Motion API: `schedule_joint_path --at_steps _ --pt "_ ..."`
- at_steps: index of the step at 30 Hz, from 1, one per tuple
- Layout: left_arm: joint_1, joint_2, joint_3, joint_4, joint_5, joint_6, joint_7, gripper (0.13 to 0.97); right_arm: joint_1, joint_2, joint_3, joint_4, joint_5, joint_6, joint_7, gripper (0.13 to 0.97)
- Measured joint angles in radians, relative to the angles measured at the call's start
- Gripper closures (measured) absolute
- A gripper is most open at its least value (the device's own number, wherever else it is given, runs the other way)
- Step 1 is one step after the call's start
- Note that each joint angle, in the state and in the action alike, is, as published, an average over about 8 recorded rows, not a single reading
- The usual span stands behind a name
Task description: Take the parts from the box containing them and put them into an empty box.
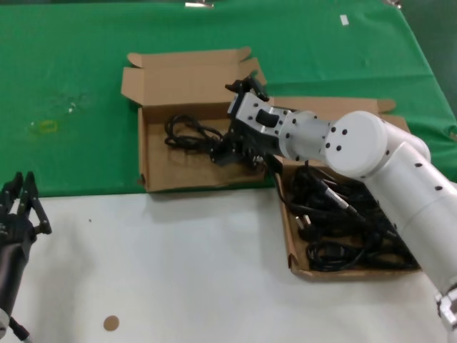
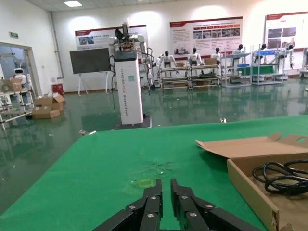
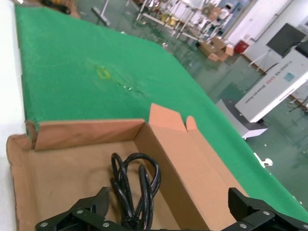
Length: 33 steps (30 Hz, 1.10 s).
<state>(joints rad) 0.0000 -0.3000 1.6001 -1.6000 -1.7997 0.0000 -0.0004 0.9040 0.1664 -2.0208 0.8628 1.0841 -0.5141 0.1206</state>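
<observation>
Empty box (image 1: 143, 150) sits open at the near edge of the green cloth (image 1: 71, 71), lid folded back on the far side, front wall low and meeting the white table (image 1: 178, 271). Holds one coiled black cable (image 1: 189, 134) so far, lying flat on the floor toward the lid side.

Right end effector (image 1: 227, 151) hangs over that box's interior, near the wall on the robot's right, w/ the arm reaching in across the neighbouring box. Right wrist view: fingers (image 3: 77, 216) spread wide apart, nothing clamped, coil (image 3: 137, 187) lying on the cardboard below and between them, box's side wall (image 3: 192, 163) running alongside.

The box containing them (image 1: 289, 243) lies just beside the empty box on the robot's right, set a bit nearer the robot, partly hidden under the right forearm. Packed w/ a tangled heap of black cables (image 1: 343, 221).

Left end effector (image 1: 21, 187) parked well apart from the empty box, on the robot's left and nearer the robot, above the white table. Left wrist view: fingers (image 2: 151, 207) drawn together, only a slim slit between, gripping nothing; empty box's wall (image 2: 250, 183) and coil (image 2: 281, 175) visible beyond.

Small brown disc (image 1: 111, 323) on the table, well in front of the empty box.
</observation>
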Motion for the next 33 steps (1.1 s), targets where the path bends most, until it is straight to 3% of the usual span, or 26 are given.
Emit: schedule_joint_path --at_steps 8,13,16,20,33 --pt "0.0 0.0 0.0 0.0 0.0 0.0 0.0 0.882 -0.083 0.012 0.039 0.068 0.066 0.047 -0.011 0.208" --pt "0.0 0.0 0.0 0.0 0.0 0.0 0.0 0.796 -0.144 0.021 0.067 0.118 0.114 0.082 -0.019 0.151" --pt "0.0 0.0 0.0 0.0 0.0 0.0 0.0 0.744 -0.181 0.027 0.084 0.148 0.144 0.103 -0.024 0.151" --pt "0.0 0.0 0.0 0.0 0.0 0.0 0.0 0.744 -0.231 0.034 0.108 0.189 0.184 0.132 -0.031 0.143" --pt "0.0 0.0 0.0 0.0 0.0 0.0 0.0 0.433 -0.393 0.058 0.183 0.32 0.311 0.223 -0.052 0.129"
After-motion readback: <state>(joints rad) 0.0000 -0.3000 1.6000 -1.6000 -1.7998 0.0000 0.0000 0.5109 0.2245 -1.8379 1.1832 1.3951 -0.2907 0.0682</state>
